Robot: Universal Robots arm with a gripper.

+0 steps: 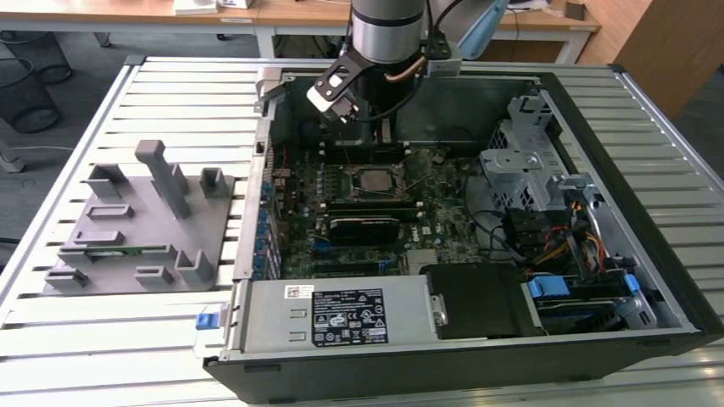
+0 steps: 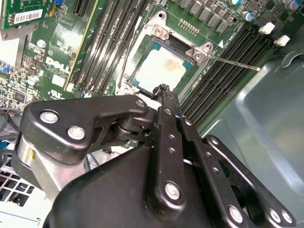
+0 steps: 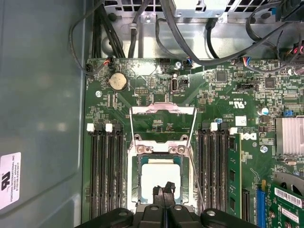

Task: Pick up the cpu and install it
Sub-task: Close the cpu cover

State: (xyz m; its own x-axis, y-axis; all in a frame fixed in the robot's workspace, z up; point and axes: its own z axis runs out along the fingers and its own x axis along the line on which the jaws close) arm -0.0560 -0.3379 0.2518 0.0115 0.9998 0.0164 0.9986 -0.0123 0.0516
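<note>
I see the cpu (image 3: 161, 176) lying flat in its socket on the green motherboard (image 3: 213, 95). It is a thin square chip with a pale, matte silvery lid that carries a faint brownish smudge in the second wrist view (image 2: 159, 69). A bright stamped-steel socket frame (image 3: 163, 148) surrounds it. The hinged load plate (image 3: 163, 110) stands flipped open beyond the chip, and the thin wire lever (image 2: 232, 61) sticks out to one side.

The gripper (image 3: 164, 192) is black, with bolted metal links and two narrow fingers pressed together, tip against tip, holding nothing. In both wrist views its tips (image 2: 164, 90) sit over the near edge of the chip. I cannot tell whether they touch the lid or hang just above it.

Black memory slots (image 3: 105, 175) with white latches run along both sides of the socket, and a green memory stick (image 3: 234, 175) stands in one of them. A round silver coin battery (image 3: 118, 81) lies further up the board.

In the exterior view the chip (image 1: 371, 180) lies mid-board inside the open dark steel computer case (image 1: 633, 170), directly below the arm. A grey plastic fixture tray (image 1: 136, 229) rests on the slatted metal table (image 1: 169, 93), towards the exterior view's left.
</note>
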